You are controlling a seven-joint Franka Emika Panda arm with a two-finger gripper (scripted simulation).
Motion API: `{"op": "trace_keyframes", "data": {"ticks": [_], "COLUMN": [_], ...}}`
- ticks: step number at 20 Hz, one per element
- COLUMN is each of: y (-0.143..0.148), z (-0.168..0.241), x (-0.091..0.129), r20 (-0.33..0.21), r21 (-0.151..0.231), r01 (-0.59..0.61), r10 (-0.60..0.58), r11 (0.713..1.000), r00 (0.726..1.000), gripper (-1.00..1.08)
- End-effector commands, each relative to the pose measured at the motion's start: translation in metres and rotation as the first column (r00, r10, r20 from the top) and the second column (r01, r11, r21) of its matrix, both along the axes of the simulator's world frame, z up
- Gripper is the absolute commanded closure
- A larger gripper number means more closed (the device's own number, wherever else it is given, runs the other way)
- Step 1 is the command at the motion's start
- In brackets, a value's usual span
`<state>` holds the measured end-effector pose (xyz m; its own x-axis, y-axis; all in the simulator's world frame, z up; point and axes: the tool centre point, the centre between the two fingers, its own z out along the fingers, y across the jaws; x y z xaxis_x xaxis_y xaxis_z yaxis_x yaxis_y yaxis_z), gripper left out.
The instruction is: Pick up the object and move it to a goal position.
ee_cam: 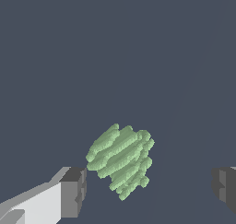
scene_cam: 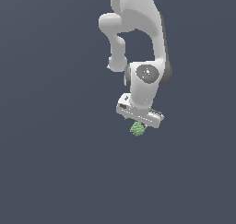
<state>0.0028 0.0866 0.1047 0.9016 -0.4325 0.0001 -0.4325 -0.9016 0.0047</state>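
The object [scene_cam: 137, 129] is a small light-green bumpy blob, roughly round, lying directly under the white gripper [scene_cam: 138, 126] in the exterior view. In the wrist view the object [ee_cam: 120, 159] sits between the two dark finger pads [ee_cam: 73, 191], nearer to one pad, with a clear gap to the other pad [ee_cam: 225, 188]. The gripper [ee_cam: 150, 191] is open and neither pad touches the blob. In the exterior view the fingers themselves are mostly hidden behind the hand, but their tips show on either side of the blob.
The white arm [scene_cam: 138, 38] reaches down from the top of the exterior view. A plain dark grey-blue surface [scene_cam: 55, 149] fills everything else in both views.
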Motion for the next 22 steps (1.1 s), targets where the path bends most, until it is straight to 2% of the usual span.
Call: {"op": "trace_keyframes", "data": {"ticks": [1,10,22], "y": [0.006,0.019,0.021], "z": [-0.004,-0.013,-0.028], "x": [0.000,0.000,-0.001], "r20": [0.001,0.002,0.002], "r21": [0.001,0.004,0.004], "r01": [0.050,0.152,0.164], "r10": [-0.050,-0.152,-0.164], "r11": [0.999,0.988,0.986], "r00": [0.999,0.988,0.986], "gripper": [-0.92,-0.92,-0.92]}}
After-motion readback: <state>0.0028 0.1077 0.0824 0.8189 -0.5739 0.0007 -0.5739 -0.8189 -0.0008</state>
